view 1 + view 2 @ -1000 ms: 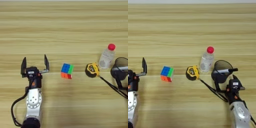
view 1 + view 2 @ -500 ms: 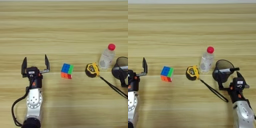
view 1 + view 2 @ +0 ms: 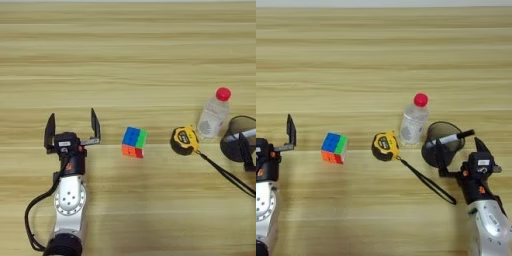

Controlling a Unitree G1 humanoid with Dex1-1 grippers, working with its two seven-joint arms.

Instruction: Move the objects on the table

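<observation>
A: Objects on the table (image 3: 125,50), four in a row: puzzle cube (image 3: 134,142), tape measure (image 3: 384,146) with its black strap trailing toward the right arm, red-capped bottle (image 3: 414,120), and black cup (image 3: 442,144) with a marker (image 3: 450,138) leaning out over its rim. How far along does the task appear?

B: Early, by judgement. Nothing is lifted or gripped, and all four stand on the wood, so every move seems left to do.

A: Pose of the left gripper (image 3: 72,131)?

B: Fingers spread wide and pointing away from the robot, empty. The cube lies just to its right, apart from the nearer finger.

A: And the right gripper (image 3: 459,152)?

B: Low at the near right, fingers parted, one reaching the cup's near wall. The cup sits just ahead of it, the bottle beyond and to the left. Whether it touches the cup cannot be told; it holds nothing.
</observation>
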